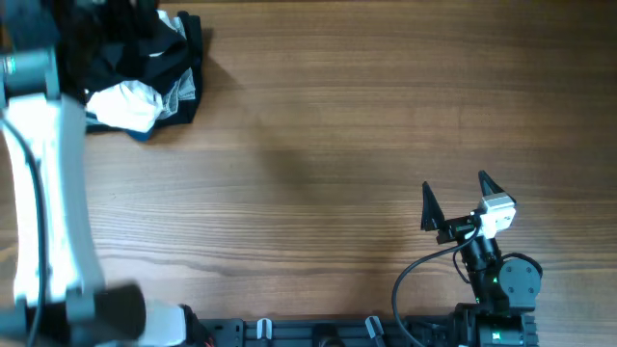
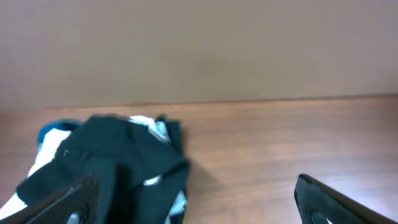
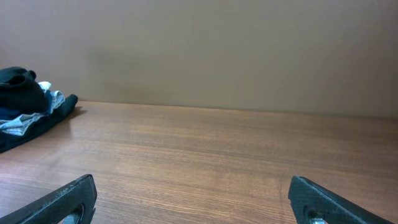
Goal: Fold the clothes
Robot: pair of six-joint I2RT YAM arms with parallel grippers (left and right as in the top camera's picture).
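The clothes (image 1: 145, 77) lie in a crumpled heap at the far left corner of the counter (image 1: 337, 116): mostly black cloth with white and a little blue showing through. Bunched like this, the heap has no clear long axis.

The left hand (image 2: 196, 183) is much the nearer. Its arm reaches up the left edge of the counter to the heap. In the left wrist view the clothes sit just ahead of the hand and to its left, with the left finger over the near edge of the black cloth. The fingers are spread wide with nothing between them; I cannot tell whether they touch the cloth.

The right hand (image 1: 458, 198) sits near right, well apart from the heap, pointing towards the far side. Its fingers are also spread wide and empty, and the clothes show only at the far left of its view.

The first grasp looks like one for the left arm.
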